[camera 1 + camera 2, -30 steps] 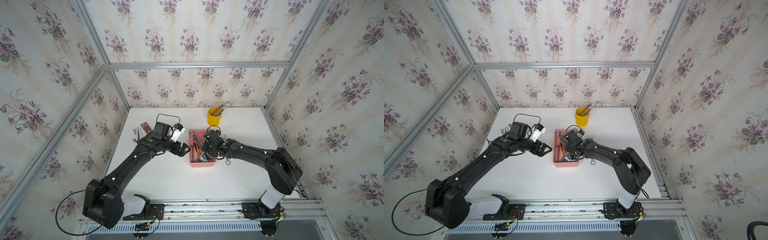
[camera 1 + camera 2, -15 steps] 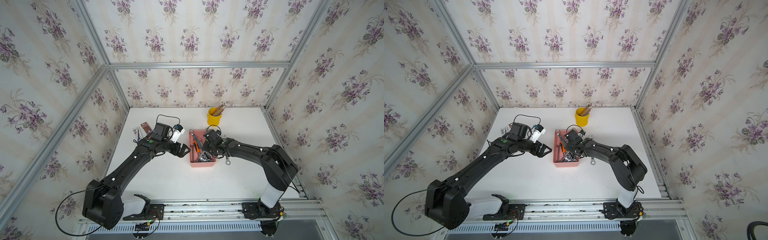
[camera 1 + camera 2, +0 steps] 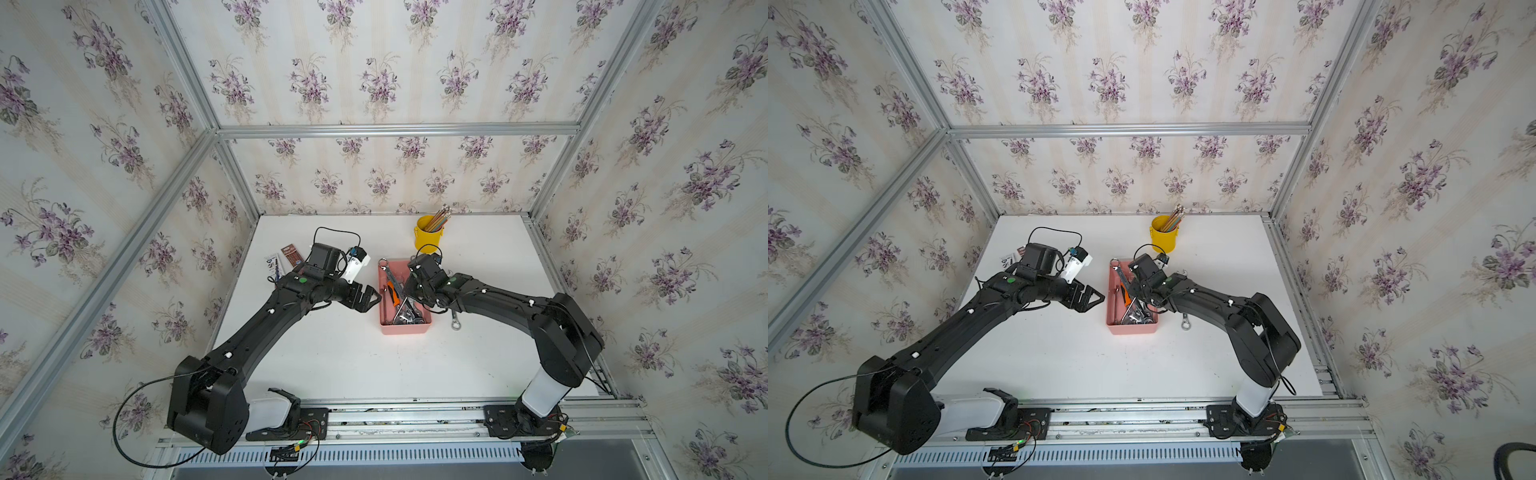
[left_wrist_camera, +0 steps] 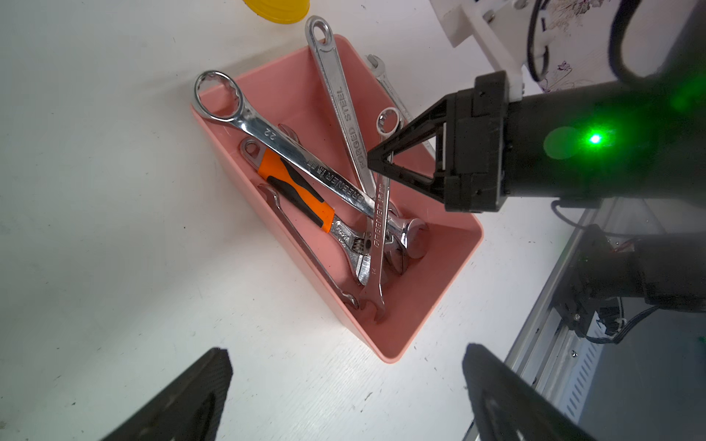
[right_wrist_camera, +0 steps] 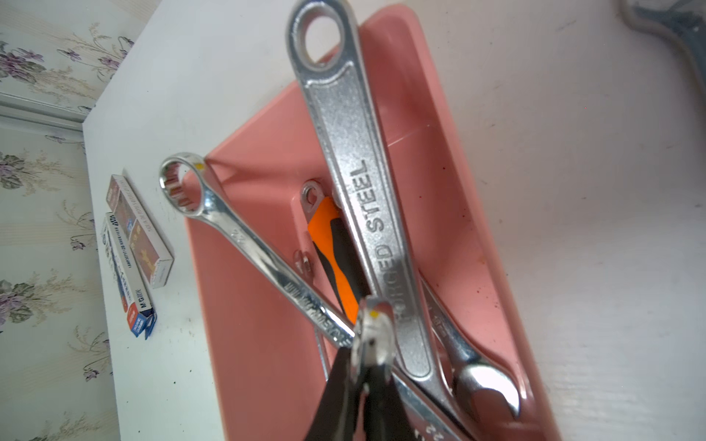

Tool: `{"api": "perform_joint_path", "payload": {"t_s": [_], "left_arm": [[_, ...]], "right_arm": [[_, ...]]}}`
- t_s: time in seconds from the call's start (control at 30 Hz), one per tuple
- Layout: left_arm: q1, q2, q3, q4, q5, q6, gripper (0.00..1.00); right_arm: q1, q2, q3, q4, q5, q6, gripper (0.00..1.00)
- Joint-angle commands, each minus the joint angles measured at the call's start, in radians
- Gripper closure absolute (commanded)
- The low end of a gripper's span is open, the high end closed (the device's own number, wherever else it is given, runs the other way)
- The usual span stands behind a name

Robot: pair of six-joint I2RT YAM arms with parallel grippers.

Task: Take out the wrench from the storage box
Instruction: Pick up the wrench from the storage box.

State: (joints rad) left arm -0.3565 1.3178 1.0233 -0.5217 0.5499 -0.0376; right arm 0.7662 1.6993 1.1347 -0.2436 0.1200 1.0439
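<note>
The salmon-pink storage box (image 3: 405, 331) (image 3: 1131, 331) (image 4: 420, 305) (image 5: 244, 305) sits mid-table and holds several crossed wrenches. A slim silver wrench (image 4: 380, 229) leans in it with its ring end (image 5: 372, 328) raised. My right gripper (image 3: 407, 300) (image 3: 1136, 297) (image 4: 376, 160) (image 5: 368, 355) reaches down into the box, shut on that wrench just below the ring. My left gripper (image 3: 370, 297) (image 3: 1092, 297) (image 4: 347, 382) hovers open over the table just left of the box, with nothing between its fingers.
Also in the box are a big "22" wrench (image 4: 290, 152), a "FORGED STEEL" wrench (image 5: 366, 198) and an orange-handled one (image 4: 298, 191). Another wrench (image 3: 456, 322) lies on the table right of the box. A yellow pencil cup (image 3: 429, 237) stands behind; small cartons (image 5: 133, 236) lie far left.
My right gripper's jaws have closed onto the slim wrench inside the box. The left arm has stayed where it was, open.
</note>
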Motion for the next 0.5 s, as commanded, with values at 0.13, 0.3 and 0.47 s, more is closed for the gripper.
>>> {"api": "perform_joint_path", "payload": {"t_s": [0.13,0.3,0.47], "left_arm": [[0.002,-0.002,0.019,0.011,0.036,-0.026,0.01],[0.001,-0.012,0.009,0.041,0.071,-0.07,0.01],[0.0,-0.03,-0.023,0.092,0.092,-0.119,0.01]], "right_arm": [[0.005,-0.123,0.041,-0.091,0.061,-0.102,1.0],[-0.042,-0.21,0.083,-0.206,0.072,-0.308,1.0],[-0.204,-0.267,0.088,-0.313,-0.027,-0.618,1.0]]}}
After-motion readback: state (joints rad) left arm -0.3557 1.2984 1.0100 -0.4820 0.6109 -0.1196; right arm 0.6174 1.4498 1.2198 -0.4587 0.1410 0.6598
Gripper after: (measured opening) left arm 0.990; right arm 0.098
